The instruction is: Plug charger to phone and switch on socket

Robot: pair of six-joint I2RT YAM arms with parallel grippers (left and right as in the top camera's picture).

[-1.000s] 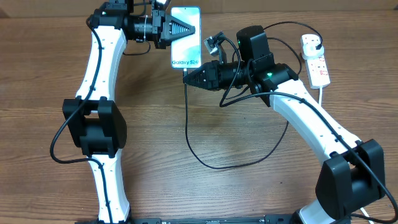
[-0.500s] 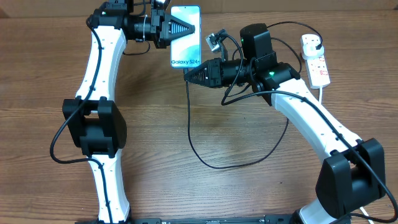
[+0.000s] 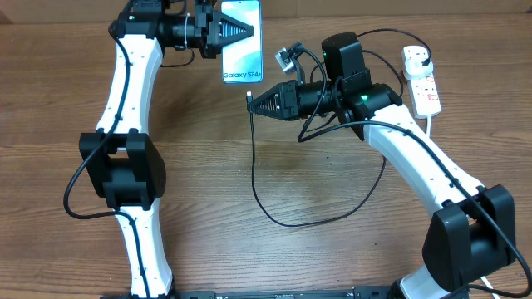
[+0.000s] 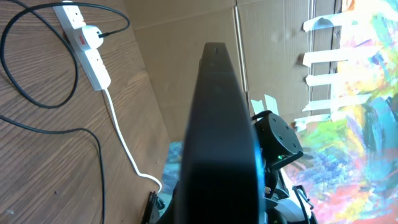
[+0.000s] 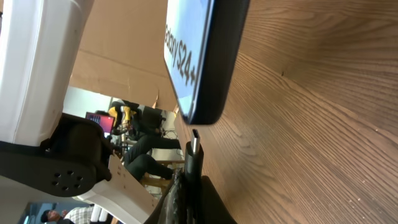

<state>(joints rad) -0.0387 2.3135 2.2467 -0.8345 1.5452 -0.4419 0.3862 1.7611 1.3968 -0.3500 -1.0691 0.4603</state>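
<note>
My left gripper [image 3: 241, 31] is shut on the phone [image 3: 242, 41], whose light screen reads "Galaxy S24+", and holds it lifted at the back of the table. The phone fills the left wrist view as a dark edge [image 4: 217, 124]. My right gripper [image 3: 253, 103] is shut on the charger's connector tip [image 5: 194, 142], which points at the phone's bottom edge [image 5: 202, 112] with a small gap. The black cable [image 3: 274, 218] loops over the table to a plug in the white socket [image 3: 421, 79] at the far right.
The socket's thick white cord [image 3: 429, 124] runs down beside my right arm. The socket also shows in the left wrist view [image 4: 87, 43] with its cord trailing off. A cardboard wall stands behind the table.
My left gripper has moved the phone up and to the left, away from the connector. My right gripper has stayed nearly in place with the connector.
</note>
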